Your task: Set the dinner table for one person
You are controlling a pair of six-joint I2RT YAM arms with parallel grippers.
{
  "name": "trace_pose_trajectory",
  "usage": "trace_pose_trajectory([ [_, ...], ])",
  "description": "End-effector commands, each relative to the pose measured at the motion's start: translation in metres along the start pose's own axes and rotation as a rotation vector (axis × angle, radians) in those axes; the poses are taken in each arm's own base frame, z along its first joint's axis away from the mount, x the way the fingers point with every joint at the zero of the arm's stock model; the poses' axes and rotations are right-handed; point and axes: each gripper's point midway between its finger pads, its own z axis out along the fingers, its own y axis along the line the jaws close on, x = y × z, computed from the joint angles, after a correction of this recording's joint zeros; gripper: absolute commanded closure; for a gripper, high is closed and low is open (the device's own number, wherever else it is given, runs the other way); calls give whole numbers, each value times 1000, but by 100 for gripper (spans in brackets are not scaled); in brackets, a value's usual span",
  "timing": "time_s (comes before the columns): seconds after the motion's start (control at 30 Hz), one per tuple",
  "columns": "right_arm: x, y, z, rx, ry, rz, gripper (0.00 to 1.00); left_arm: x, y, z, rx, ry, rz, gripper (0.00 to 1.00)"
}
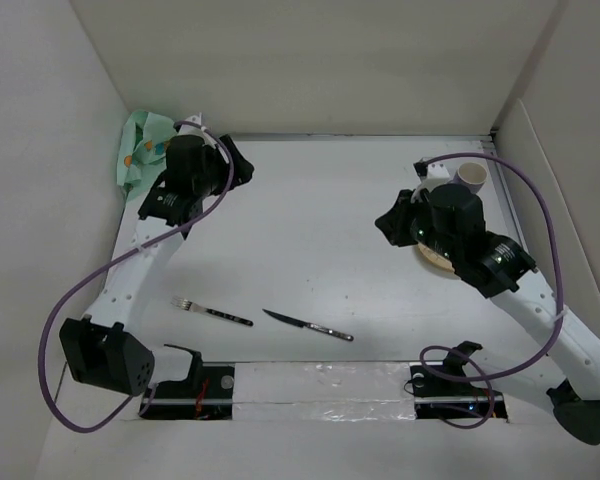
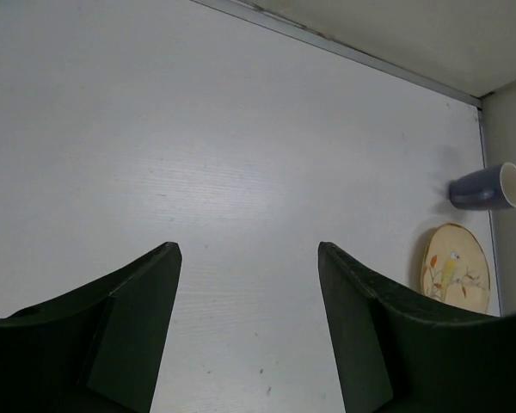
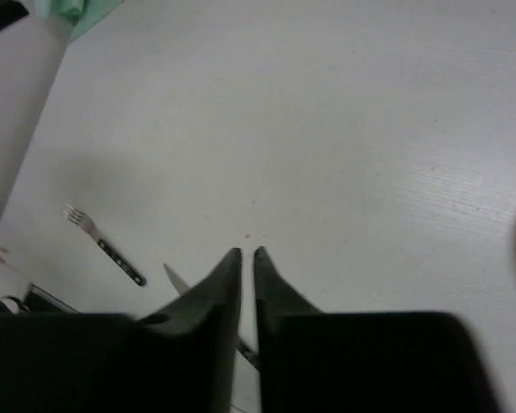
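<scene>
White panels wall in a wide white bench [image 1: 320,220], which fills the top view from the arm bases to the far wall. One arm, the left arm [image 1: 145,250], reaches to the far left corner, its wrist partly over a crumpled green cloth [image 1: 135,150]. Opposite it, the right arm [image 1: 525,290] stretches to the far right side, its wrist covering most of a plate [image 1: 435,263]. A cup [image 1: 471,176] stands just beyond the plate, near the far right corner. Near the front edge lie a fork [image 1: 212,311] and a knife [image 1: 308,326], next to each other but apart, both handles pointing right.

From the left wrist, the left pincer [image 2: 248,254] is released: its two dark fingers stand wide apart with only bare bench between them. Farther off sit the blue cup and, near it, the plate with a painted pattern.

From the right wrist, the right pincer [image 3: 248,256] is clenched, fingertips almost touching, grasping nothing. Beyond it lie the fork and the knife, the knife's handle hidden behind the fingers. A scrap of the green cloth shows at the top left.
</scene>
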Motion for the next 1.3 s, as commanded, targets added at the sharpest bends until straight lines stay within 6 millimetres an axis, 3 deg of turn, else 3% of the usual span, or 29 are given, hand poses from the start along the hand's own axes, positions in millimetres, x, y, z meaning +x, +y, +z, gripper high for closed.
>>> trace_pose_trajectory([
  [0.0, -11, 14, -3, -83, -40, 12, 98, -44, 6, -5, -73, -95, -41, 39],
  [0.03, -8, 16, -1, -95, -32, 13, 100, -53, 16, -5, -123, -129, -46, 42],
  [0.07, -7, 17, 2, -100, -21, 12, 100, -63, 30, -2, -179, -153, -59, 51],
  [0.1, -6, 18, 2, -102, -15, 9, 100, -74, 36, -2, -202, -169, -69, 67],
  [0.13, -10, 20, 0, -104, -20, 7, 100, -74, 50, 10, -244, -154, -82, 92],
  [0.17, -12, 19, -1, -100, -25, 5, 100, -84, 74, 13, -282, -162, -115, 100],
  [0.23, -15, 18, -4, -91, -30, -13, 100, -89, 100, 34, -300, -147, -157, 100],
  [0.27, -20, 15, -6, -72, -39, -20, 100, -93, 145, 59, -387, -139, -191, 100],
  [0.3, -20, 15, -6, -72, -39, -20, 100, -93, 145, 59, -387, -139, -191, 100],
  [0.33, -19, 13, -8, -58, -33, -27, 100, -94, 158, 68, -414, -129, -200, 93],
  [0.37, -20, 10, -8, -44, -34, -27, 100, -94, 171, 78, -442, -116, -205, 80],
  [0.4, -18, 9, -8, -35, -28, -28, 100, -87, 189, 102, -488, -73, -203, 78],
  [0.47, -17, 5, -9, -25, -19, -18, 100, -83, 215, 120, -581, -55, -167, 75],
  [0.5, -17, 6, -9, -24, -14, -15, 100, -73, 231, 140, -620, -15, -167, 71],
  [0.6, -14, 5, -10, -17, 4, -16, 100, -61, 261, 168, -681, 19, -166, 66],
  [0.63, -10, 3, -9, -6, 21, -13, 100, -60, 264, 175, -679, 14, -168, 57],
  [0.67, -8, 1, -8, -1, 27, -13, 94, -57, 268, 183, -677, 17, -169, 51],
  [0.8, 3, 2, 0, -8, 71, -4, 76, -52, 287, 221, -666, 26, -197, 45],
  [0.87, 9, 7, 6, -22, 104, -2, 70, -51, 293, 231, -675, 21, -208, 44],
  [1.0, 15, 12, 13, -25, 131, -3, 67, -57, 310, 242, -674, -18, -239, 43],
  [1.13, 20, 13, 23, -21, 157, -3, 67, -51, 312, 257, -635, -27, -248, 40],
  [1.27, 17, 16, 32, -19, 167, -8, 67, -47, 314, 268, -594, -14, -267, 46],
])
